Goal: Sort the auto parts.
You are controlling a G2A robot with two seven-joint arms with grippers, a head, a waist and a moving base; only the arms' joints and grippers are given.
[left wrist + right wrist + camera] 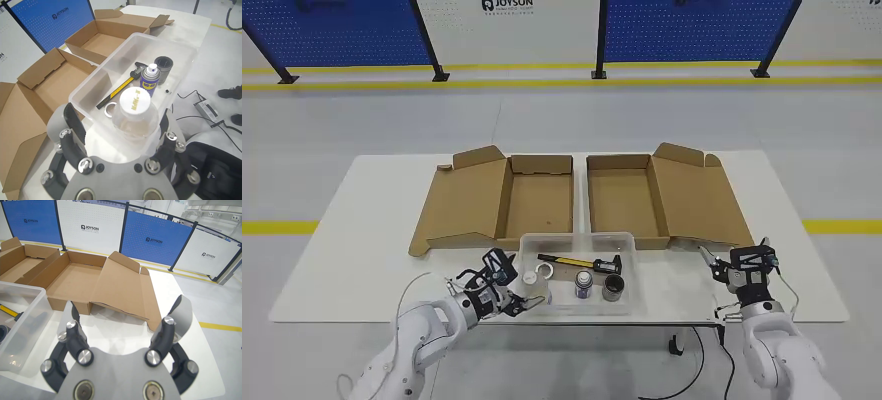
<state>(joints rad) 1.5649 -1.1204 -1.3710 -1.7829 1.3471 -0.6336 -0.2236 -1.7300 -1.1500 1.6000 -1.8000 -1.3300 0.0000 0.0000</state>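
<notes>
Plastic bin (117,56) holds caliper (121,88), can (150,81), bottle (135,117); left end effector (117,113), right end effector (126,302) released.

A frosted, translucent plastic bin (98,83) on the smooth white table (117,332) holds a clear, glossy plastic bottle (135,123) with a matt white cap (135,101), a glossy printed metal spray can (150,83) and a dull grey metal cylinder (163,68). Alongside, a box (79,275) of matt brown cardboard shows one ragged flap edge. The right claw (126,303) pairs matt black links and bright metal screws with a brushed metal plate.
</notes>
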